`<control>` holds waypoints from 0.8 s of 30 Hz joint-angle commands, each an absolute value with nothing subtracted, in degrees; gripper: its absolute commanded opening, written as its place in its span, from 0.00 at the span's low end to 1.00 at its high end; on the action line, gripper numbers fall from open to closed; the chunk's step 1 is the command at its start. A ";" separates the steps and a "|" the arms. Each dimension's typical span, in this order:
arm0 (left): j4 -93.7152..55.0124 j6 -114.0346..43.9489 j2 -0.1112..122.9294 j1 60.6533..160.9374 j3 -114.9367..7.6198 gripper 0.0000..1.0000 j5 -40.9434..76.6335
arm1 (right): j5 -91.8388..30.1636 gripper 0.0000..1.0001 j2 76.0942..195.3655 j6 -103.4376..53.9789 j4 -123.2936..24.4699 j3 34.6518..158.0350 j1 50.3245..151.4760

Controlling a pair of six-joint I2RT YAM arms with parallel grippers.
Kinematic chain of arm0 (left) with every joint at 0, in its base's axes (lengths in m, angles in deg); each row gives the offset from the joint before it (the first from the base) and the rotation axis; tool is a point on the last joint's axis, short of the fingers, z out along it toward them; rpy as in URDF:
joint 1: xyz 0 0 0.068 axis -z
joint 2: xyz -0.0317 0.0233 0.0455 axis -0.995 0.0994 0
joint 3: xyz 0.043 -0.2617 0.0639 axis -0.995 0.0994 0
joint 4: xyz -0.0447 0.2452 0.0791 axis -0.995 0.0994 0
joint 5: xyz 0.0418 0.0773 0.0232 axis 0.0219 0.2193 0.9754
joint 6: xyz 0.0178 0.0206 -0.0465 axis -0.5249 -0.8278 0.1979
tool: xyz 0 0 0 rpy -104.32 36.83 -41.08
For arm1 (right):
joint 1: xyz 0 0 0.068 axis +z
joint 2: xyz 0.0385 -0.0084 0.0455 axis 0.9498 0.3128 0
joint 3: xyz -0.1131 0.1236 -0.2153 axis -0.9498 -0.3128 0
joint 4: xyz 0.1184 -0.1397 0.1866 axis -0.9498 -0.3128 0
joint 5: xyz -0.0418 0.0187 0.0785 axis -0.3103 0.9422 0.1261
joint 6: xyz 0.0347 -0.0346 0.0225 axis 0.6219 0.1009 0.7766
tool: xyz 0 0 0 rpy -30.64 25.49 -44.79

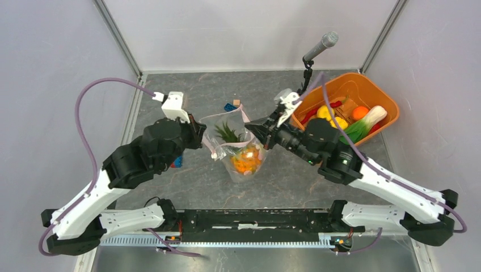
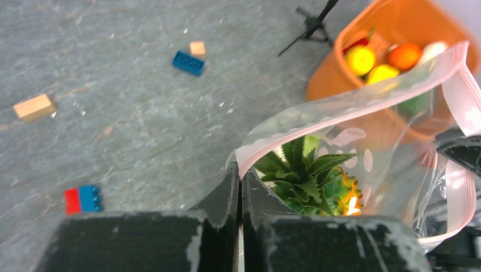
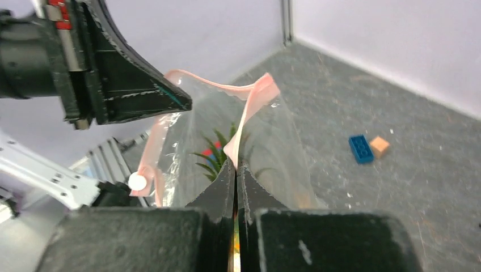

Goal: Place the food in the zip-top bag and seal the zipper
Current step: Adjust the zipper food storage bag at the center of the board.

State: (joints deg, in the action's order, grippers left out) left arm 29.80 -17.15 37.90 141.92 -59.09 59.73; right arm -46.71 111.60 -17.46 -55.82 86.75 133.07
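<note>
The table point(image 1: 283, 181) is a dark grey slab mottled like stone, flecked with pale crumbs in the wrist views. Plain pale walls point(image 1: 238, 34) box it in, a metal post point(image 1: 116, 37) rises at each far corner, and a black rail point(image 1: 255, 218) along the near edge carries both arm bases. The bag point(image 1: 238, 156) is at the middle of the slab, mouth up and gaping; I cannot tell whether its bottom rests on the surface. The left gripper point(image 2: 239, 170) is at the bag's 9 o'clock, jaws pressed together on the rim. The right gripper point(image 3: 235, 165) is at its 2 o'clock, clamped just as tight on the rim. The pink zipper point(image 3: 262, 90) is unsealed and loops slack between the two. Inside the bag there is toy food: green pineapple leaves point(image 1: 228, 133) on top and orange pieces point(image 1: 247, 161) at the bottom. An orange basket point(image 1: 380, 93) sits at the table's 2 o'clock with more toy food in it, including a yellow piece, an orange point(image 1: 359, 113) and a white-and-green stalk. At 1 o'clock, just behind the basket, stands a grey microphone point(image 1: 320, 46) on a small black stand. At 12 o'clock from the bag, a blue brick point(image 1: 230, 106) lies just beside a tan block point(image 1: 236, 102). A red-and-blue brick point(image 2: 83, 199) lies at the bag's 9 o'clock, partly under the left arm. A second tan block point(image 2: 35, 106) lies well apart from all of these.
</note>
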 commanded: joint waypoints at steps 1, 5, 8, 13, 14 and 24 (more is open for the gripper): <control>35.44 -19.28 41.54 138.27 -54.60 0.02 55.58 | -50.19 0.00 117.81 -17.62 -56.88 86.45 132.12; 34.28 -17.38 42.47 137.82 -55.16 0.02 50.97 | -52.93 0.00 129.69 -17.17 -72.16 96.64 131.30; 24.24 -20.40 38.75 137.82 -53.07 0.02 42.09 | -51.77 0.00 126.20 -17.50 -63.99 91.93 131.28; 27.54 -18.54 37.28 137.82 -54.55 0.02 53.84 | -32.15 0.00 111.67 -19.18 -38.26 78.63 131.26; 25.31 -18.55 36.06 137.81 -52.97 0.02 53.95 | -30.56 0.00 110.24 -19.23 -36.02 77.32 131.26; 27.52 -16.68 42.81 137.20 -47.35 0.02 54.55 | -44.13 0.00 126.24 -17.96 -62.55 89.83 130.31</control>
